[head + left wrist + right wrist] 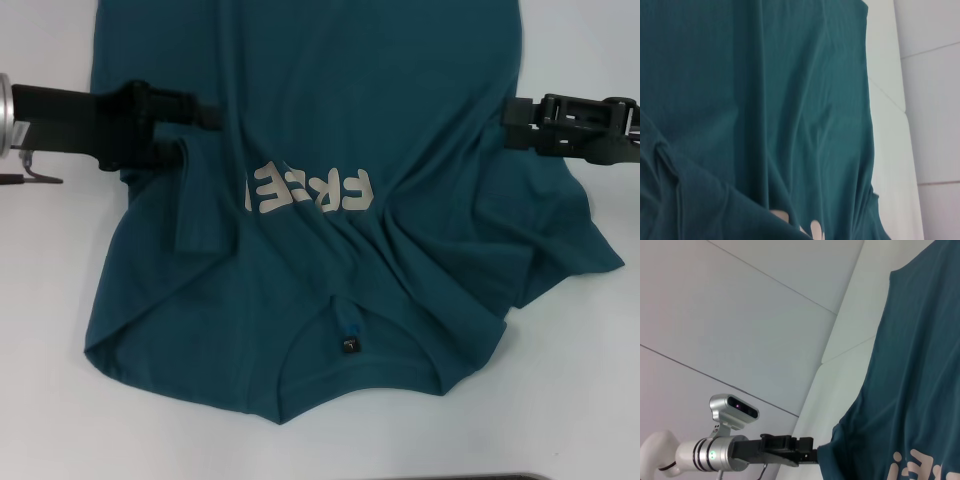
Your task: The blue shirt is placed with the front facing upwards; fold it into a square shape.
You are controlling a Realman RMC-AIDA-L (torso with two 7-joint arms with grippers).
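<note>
Both my left tool [205, 135] and right tool [508, 122] grip opposite side edges of the blue shirt [330, 280], print up.

Blue shirt [330, 120]: hem cut off at the far picture edge. Left claw [205, 135] and right claw [512, 124]: tips buried in cloth, grip unreadable.

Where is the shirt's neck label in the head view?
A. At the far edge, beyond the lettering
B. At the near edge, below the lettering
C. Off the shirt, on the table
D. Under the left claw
B: the neck label sits at the collar nearest the robot, below the "FREE" lettering on the shirt, well clear of the left claw.
</note>
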